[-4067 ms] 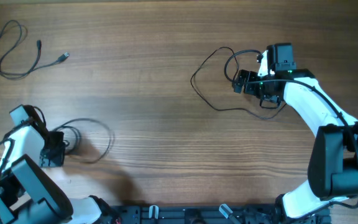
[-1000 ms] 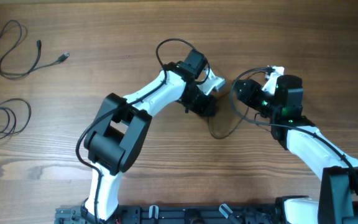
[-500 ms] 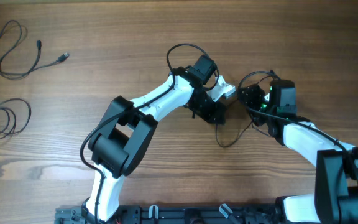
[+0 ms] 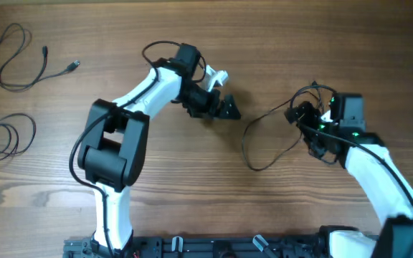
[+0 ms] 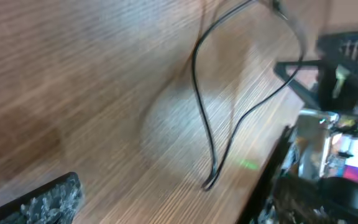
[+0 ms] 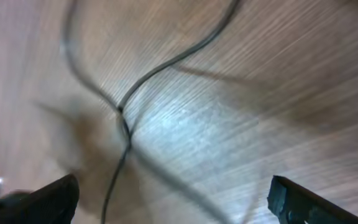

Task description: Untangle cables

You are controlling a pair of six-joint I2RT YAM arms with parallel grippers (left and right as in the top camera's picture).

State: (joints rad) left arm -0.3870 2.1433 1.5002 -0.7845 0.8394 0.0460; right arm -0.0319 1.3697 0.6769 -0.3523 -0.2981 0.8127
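A wooden table [image 4: 192,193] filled the whole overhead view, its warm reddish-brown top streaked with long grain running left to right. Toward the lower left of the frame the grain loosened into a paler, swirling patch. A black rail [image 4: 214,248] with small clamps ran along the middle of the bottom edge. The light was soft and even, leaving only faint, blurred shadows on the wood. In the close wrist views the surface carried a pale, dull sheen.

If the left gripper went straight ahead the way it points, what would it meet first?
Probably the thin black cable looped on the wooden table, before the right gripper; height above it is unclear.
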